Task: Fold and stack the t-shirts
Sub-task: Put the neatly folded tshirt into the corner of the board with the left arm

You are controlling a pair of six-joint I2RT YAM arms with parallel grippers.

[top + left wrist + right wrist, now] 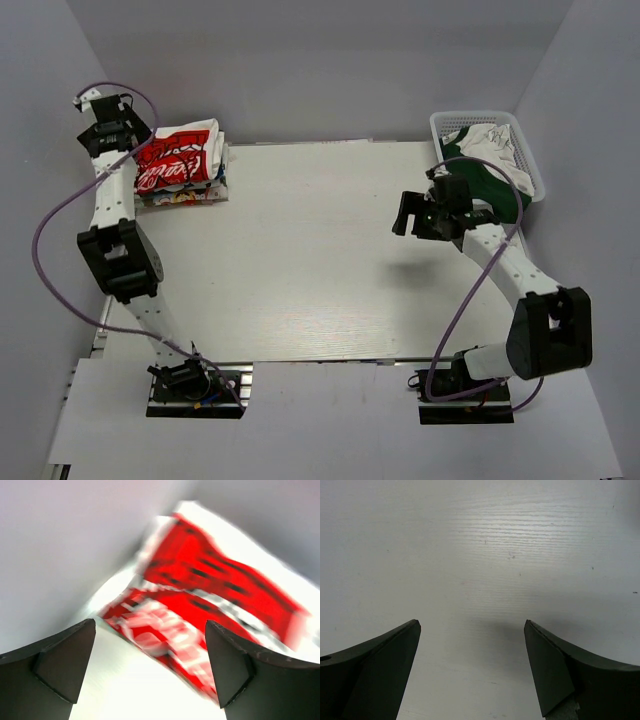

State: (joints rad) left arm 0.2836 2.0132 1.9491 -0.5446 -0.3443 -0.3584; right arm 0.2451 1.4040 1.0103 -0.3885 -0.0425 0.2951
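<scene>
A folded white t-shirt with a red logo panel (178,160) lies on top of a small stack of folded cloth at the table's back left corner. In the left wrist view the same red-and-white t-shirt (200,590) appears blurred, just beyond the fingers. My left gripper (132,125) (150,623) hangs over the left edge of that stack, open, with nothing between its fingers. My right gripper (410,212) (471,622) hovers open over the bare table (480,555) at the right of the middle, holding nothing.
A white basket (528,152) at the back right holds crumpled green and white clothes (490,150), close behind the right arm's wrist. Grey walls close in the table on the left, back and right. Purple cables loop off both arms.
</scene>
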